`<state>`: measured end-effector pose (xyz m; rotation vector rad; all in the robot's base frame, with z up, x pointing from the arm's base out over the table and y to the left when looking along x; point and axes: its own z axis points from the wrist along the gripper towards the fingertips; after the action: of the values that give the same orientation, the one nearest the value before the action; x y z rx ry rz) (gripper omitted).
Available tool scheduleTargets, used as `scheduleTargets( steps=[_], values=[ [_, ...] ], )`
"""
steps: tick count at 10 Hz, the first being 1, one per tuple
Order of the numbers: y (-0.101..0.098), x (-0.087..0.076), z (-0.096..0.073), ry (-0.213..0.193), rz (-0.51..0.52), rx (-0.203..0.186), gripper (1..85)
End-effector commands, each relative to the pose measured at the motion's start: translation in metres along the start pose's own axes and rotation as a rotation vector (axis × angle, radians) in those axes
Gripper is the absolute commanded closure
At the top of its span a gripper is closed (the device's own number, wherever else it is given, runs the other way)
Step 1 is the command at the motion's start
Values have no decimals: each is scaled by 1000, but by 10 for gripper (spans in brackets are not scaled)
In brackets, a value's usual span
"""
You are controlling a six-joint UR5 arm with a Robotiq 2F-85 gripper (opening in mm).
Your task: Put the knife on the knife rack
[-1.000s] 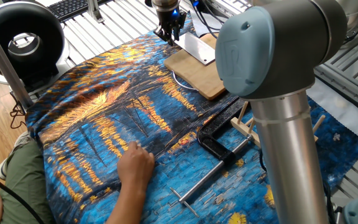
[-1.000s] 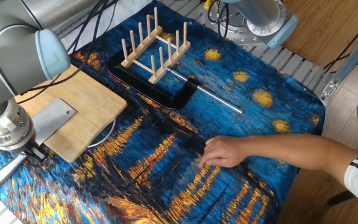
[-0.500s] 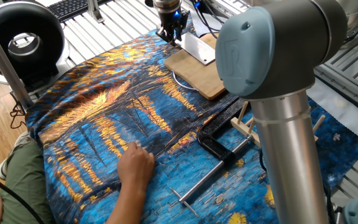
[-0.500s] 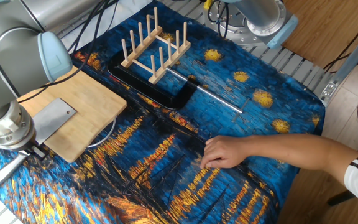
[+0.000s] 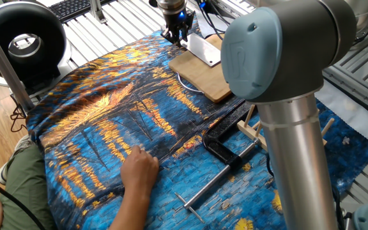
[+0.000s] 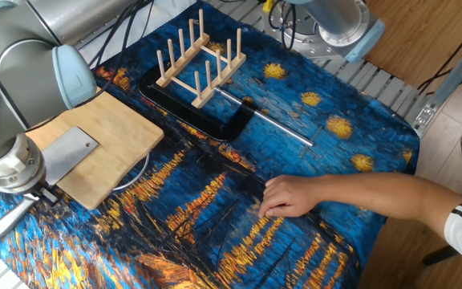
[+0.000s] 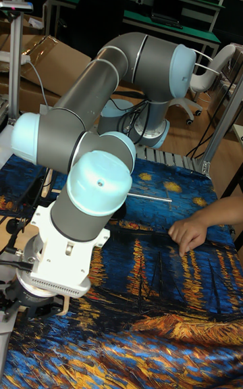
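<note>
The knife lies flat with its broad grey blade point(image 6: 64, 152) point(image 5: 203, 48) on the wooden cutting board point(image 6: 107, 160) point(image 5: 203, 76). Its shiny handle point(image 6: 2, 221) sticks out over the cloth. My gripper point(image 6: 40, 193) point(image 5: 175, 32) hangs right over the spot where handle meets blade, fingers spread to either side, apparently open. The knife rack point(image 6: 203, 58) stands upright at the far end of the cloth, well away from the gripper. In one fixed view only a piece of the rack point(image 5: 252, 130) shows behind the arm. In the tall view the arm hides most of the knife and rack.
A black clamp point(image 6: 203, 120) point(image 5: 223, 151) with a thin steel rod point(image 6: 267, 124) point(image 5: 209, 186) lies beside the rack. A person's hand point(image 6: 287, 197) point(image 5: 139, 172) point(image 7: 189, 234) rests on the blue-and-orange cloth. A white cable loop point(image 6: 135, 172) lies under the board's edge.
The wrist has shifted slightly toward the table's edge above the knife handle. The knife, rack, clamp and hand have stayed put.
</note>
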<state>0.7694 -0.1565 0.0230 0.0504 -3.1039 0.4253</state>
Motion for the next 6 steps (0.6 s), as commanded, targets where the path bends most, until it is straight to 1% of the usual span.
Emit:
scheduleTargets(
  steps=[1, 2, 3, 6],
  values=[
    [-1, 2, 0, 7, 20, -1, 523],
    [0, 2, 0, 7, 20, -7, 523],
    [0, 2, 0, 7, 18, -4, 523],
    [5, 3, 0, 10, 38, -22, 523]
  ],
)
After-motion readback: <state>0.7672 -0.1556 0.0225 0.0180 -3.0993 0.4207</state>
